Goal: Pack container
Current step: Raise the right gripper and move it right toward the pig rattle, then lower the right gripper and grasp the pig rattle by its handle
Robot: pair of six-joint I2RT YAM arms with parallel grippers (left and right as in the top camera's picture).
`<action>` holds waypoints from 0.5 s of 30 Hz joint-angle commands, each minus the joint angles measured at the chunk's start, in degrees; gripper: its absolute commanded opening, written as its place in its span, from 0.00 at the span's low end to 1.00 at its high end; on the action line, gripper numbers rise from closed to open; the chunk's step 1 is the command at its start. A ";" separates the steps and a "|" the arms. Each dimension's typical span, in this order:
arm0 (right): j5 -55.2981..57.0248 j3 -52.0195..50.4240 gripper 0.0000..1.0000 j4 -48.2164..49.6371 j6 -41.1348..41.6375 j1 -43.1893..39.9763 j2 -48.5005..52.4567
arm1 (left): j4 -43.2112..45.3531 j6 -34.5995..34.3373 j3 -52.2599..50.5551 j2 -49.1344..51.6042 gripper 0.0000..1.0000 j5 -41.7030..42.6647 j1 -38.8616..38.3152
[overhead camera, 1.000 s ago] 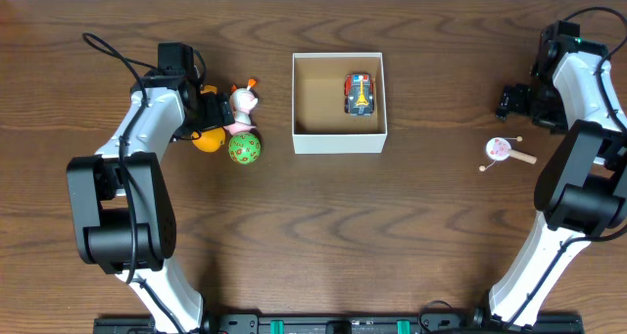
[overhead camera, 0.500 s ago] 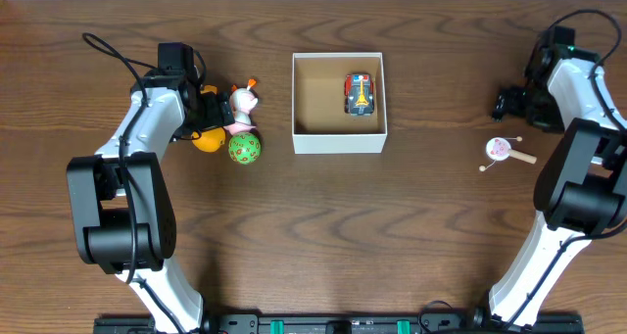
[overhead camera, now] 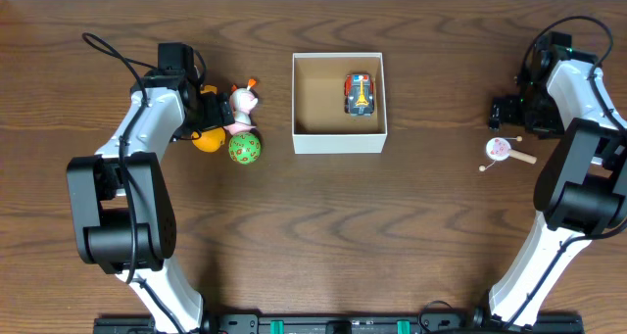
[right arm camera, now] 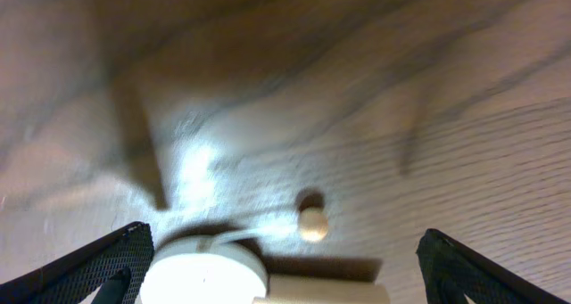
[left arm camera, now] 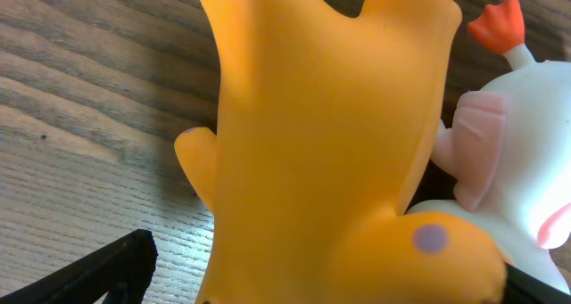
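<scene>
Orange toy (left arm camera: 321, 135) fills the gap of your left pincer (overhead camera: 210, 109), whose jaws are spread wide to either side of it. Whether they press on it, you cannot tell. Just past it stands a white-and-pink figure (left arm camera: 526, 161), with a green ball (overhead camera: 245, 147) beside both. Your right pincer (right arm camera: 285, 250) is wide too and grips nothing; a small drum rattle (right arm camera: 207, 273) lies on the counter (right arm camera: 446, 117) close by, low between its fingers. The container (overhead camera: 339, 140) sits well off between your two pincers, nearer the left, with a toy car (overhead camera: 360, 93) inside.
</scene>
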 commanded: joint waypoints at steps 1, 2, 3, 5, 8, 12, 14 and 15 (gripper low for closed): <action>-4.44 3.41 0.98 -1.11 -8.81 0.74 -5.84 | -0.17 0.39 0.35 0.55 0.98 -0.04 0.04; -5.35 3.98 0.98 -1.36 -10.51 0.74 -6.95 | -0.17 0.39 0.35 0.55 0.98 -0.07 0.04; -6.05 4.55 0.99 -1.55 -12.66 0.74 -8.46 | -0.17 0.39 0.35 0.57 0.98 -0.07 0.04; -6.54 4.85 0.99 -1.27 -16.72 0.74 -11.52 | -0.15 0.39 0.35 0.55 0.98 -0.04 0.04; -8.11 4.85 0.99 -2.12 -26.95 0.68 -15.91 | -0.17 0.39 0.35 0.57 0.98 -0.04 0.04; -8.72 4.83 0.99 -7.08 -38.58 0.26 -17.64 | -0.17 0.39 0.35 0.57 0.98 -0.04 0.04; -8.72 4.46 0.99 -9.97 -40.87 0.15 -17.40 | -0.17 0.39 0.35 0.55 0.98 -0.04 0.04; -8.72 4.20 0.99 -11.41 -41.70 0.11 -17.27 | -0.15 0.39 0.35 0.57 0.98 -0.07 0.04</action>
